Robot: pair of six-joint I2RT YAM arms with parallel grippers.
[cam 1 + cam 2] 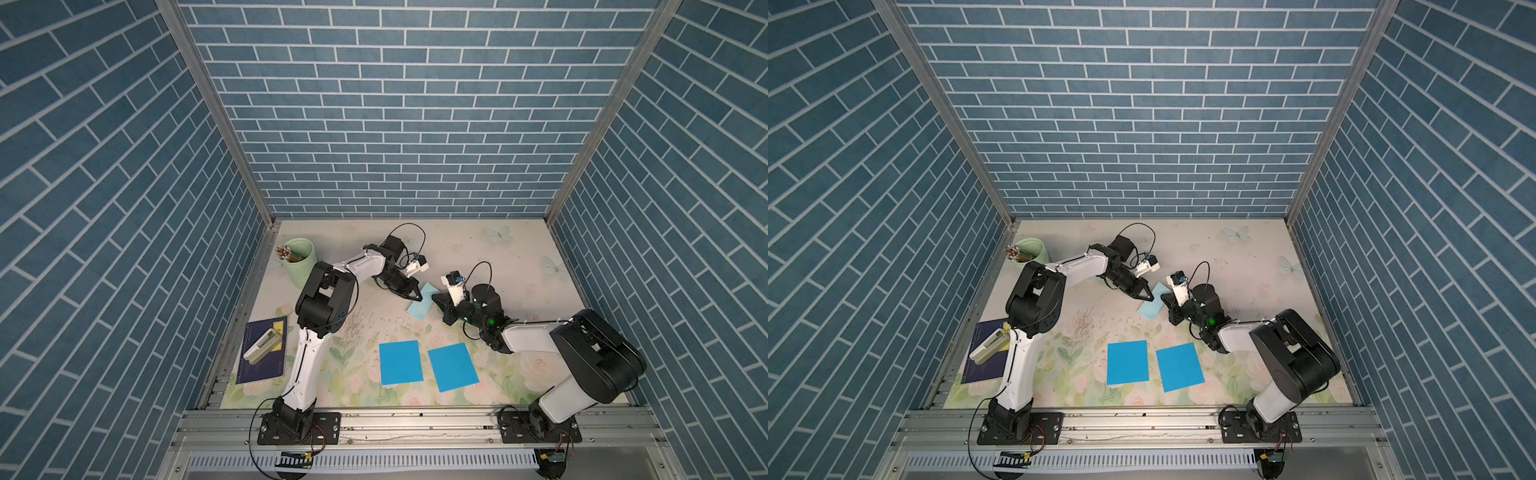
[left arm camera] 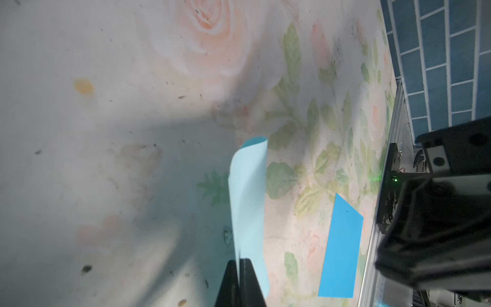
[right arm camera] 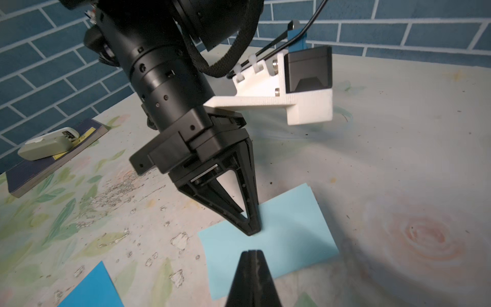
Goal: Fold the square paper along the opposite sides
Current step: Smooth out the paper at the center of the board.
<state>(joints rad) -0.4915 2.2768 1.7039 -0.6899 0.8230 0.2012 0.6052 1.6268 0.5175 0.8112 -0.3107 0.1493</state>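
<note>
Paper [image 1: 422, 307]: between both grippers, doubled over, upper layer bowed. Expect thin, light, limp stock that creases easily and slides readily. Pinch at edges only. Left gripper [image 1: 417, 296]: clamped on one edge. Right gripper [image 3: 251, 255]: closed at the paper; grip unconfirmed.

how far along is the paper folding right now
Done: the light blue paper is bent over on itself, pale side out. In hand: the left hand is shut on its edge. The right hand is shut at the opposite side, grip unclear. Left: the fold looks loose, not creased flat, and two bright blue sheets lie flat, unfolded.
</note>
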